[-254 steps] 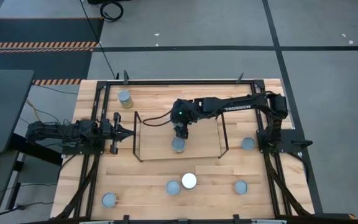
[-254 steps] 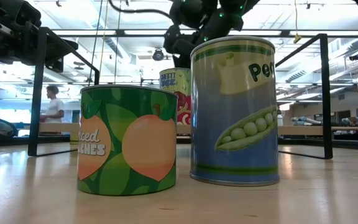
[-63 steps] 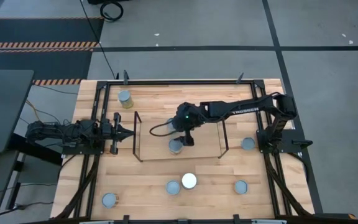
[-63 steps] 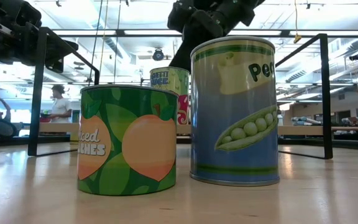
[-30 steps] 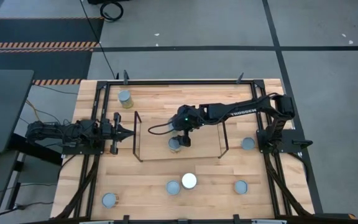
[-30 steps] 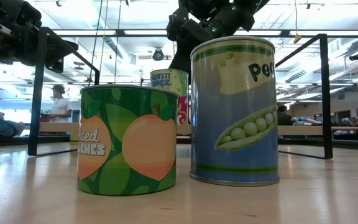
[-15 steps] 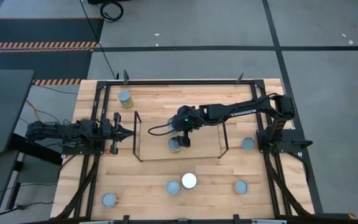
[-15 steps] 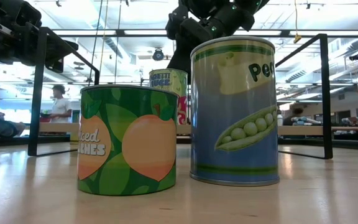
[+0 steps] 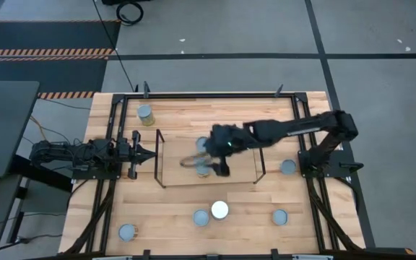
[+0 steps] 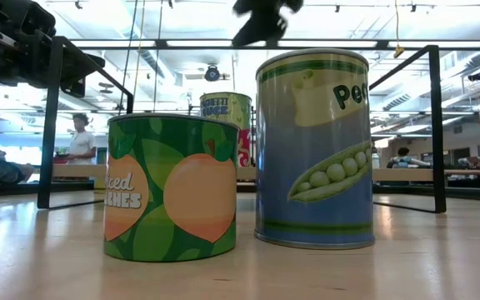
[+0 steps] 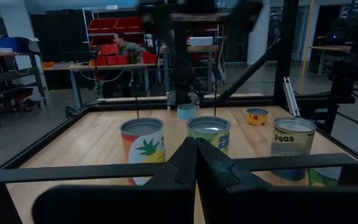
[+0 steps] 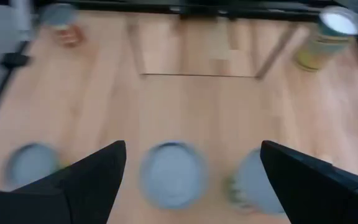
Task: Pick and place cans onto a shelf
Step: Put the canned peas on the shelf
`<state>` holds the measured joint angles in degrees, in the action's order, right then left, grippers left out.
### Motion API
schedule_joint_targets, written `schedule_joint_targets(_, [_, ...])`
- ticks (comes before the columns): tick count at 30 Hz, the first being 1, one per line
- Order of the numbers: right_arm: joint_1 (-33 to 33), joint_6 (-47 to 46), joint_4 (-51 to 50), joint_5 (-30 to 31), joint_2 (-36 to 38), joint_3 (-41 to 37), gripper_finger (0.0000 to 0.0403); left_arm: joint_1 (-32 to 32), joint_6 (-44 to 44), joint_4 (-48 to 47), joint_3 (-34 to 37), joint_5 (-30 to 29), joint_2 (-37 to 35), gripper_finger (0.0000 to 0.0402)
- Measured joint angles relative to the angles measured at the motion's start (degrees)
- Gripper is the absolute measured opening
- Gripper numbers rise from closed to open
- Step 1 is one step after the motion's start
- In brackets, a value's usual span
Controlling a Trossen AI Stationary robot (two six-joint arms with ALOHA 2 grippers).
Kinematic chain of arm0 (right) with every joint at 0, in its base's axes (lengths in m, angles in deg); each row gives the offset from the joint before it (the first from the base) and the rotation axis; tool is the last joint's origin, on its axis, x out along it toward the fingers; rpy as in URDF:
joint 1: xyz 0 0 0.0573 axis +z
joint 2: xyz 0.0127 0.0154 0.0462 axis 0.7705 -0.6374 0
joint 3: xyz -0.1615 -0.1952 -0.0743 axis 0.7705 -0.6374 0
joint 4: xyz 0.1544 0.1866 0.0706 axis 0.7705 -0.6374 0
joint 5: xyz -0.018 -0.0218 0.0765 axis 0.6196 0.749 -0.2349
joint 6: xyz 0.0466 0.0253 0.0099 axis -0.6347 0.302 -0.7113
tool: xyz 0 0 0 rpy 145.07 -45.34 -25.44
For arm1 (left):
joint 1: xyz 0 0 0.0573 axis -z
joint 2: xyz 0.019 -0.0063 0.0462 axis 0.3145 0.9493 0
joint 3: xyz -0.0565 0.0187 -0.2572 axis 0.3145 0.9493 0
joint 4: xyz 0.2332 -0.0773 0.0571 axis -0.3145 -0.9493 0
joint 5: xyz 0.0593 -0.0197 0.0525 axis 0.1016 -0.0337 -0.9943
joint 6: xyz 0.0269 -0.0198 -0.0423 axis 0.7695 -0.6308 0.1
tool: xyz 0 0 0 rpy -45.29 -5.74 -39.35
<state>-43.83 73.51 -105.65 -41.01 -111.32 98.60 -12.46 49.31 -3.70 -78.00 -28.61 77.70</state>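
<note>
Right gripper [image 9: 221, 167] at frame centre in the high view, fingers spread wide and holding nothing, above the shelf [image 9: 237, 170]. Just beside it, 1 can [image 9: 204, 170] stands on the shelf; a second can [image 9: 201, 144] may sit behind it, partly hidden. Left gripper [image 9: 152, 153] waits at the shelf's left end, fingers pressed together. Risk, as I judge it: arm is blurred, so a fast sweep could clip the placed can and topple it. Loose cans remain on the desk [image 9: 172, 217], lower frame: 1 white-lidded can [image 9: 219, 210] among them.
</note>
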Motion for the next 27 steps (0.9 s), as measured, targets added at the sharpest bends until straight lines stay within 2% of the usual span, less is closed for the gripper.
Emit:
schedule_joint_targets(6, [13.0,-6.4,-4.1,1.6,0.5,0.0,0.038,0.0,0.0,0.0,0.0,0.0,0.0,0.0011])
schedule_joint_targets(10, [20.7,-11.1,-3.4,1.1,-2.7,-0.6,0.038,0.0,0.0,0.0,0.0,0.0,0.0,0.0011])
schedule_joint_targets(13, [23.8,-11.4,-1.5,1.8,-5.9,-1.0,0.038,0.0,0.0,0.0,0.0,0.0,0.0,0.0011])
schedule_joint_targets(20, [23.9,-5.3,4.8,1.3,-13.3,-1.1,0.038,0.0,0.0,0.0,0.0,0.0,0.0,0.0011])
schedule_joint_targets(27, [20.6,-2.9,1.9,2.3,-14.7,-1.1,0.038,0.0,0.0,0.0,0.0,0.0,0.0,0.0011])
